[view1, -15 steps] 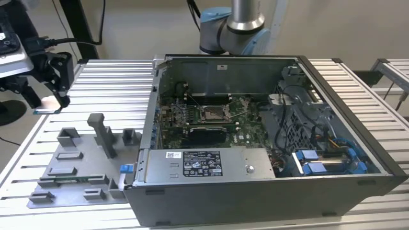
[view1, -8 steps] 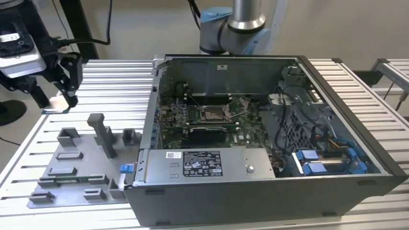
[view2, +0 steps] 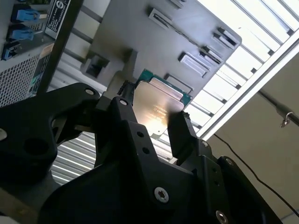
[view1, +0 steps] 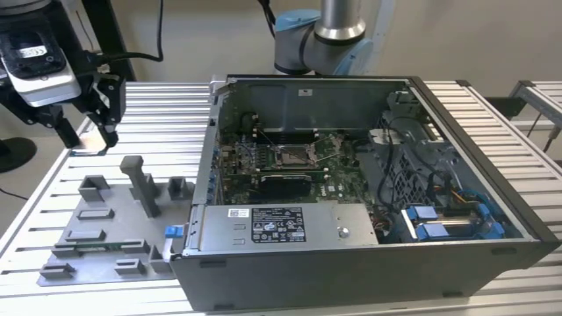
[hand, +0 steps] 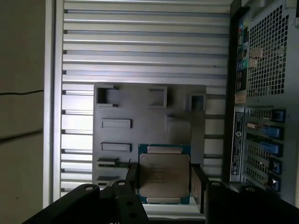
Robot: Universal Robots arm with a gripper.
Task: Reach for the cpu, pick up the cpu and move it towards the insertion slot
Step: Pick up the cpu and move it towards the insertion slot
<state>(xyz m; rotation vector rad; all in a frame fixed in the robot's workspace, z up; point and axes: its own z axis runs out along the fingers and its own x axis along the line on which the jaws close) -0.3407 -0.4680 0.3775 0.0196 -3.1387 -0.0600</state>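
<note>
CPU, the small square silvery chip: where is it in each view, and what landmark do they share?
Exterior view: the cpu, a pale sliver in the black gripper, at the exterior view's left.
First wrist view: cpu in the gripper.
Second wrist view: cpu in the gripper.
Shared landmark: grey plastic fixture tray.

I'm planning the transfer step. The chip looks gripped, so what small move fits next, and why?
Probably carry it toward the exterior view's right. The gripper holds the cpu outside the computer case, well apart from the insertion slot on the board inside.
</note>
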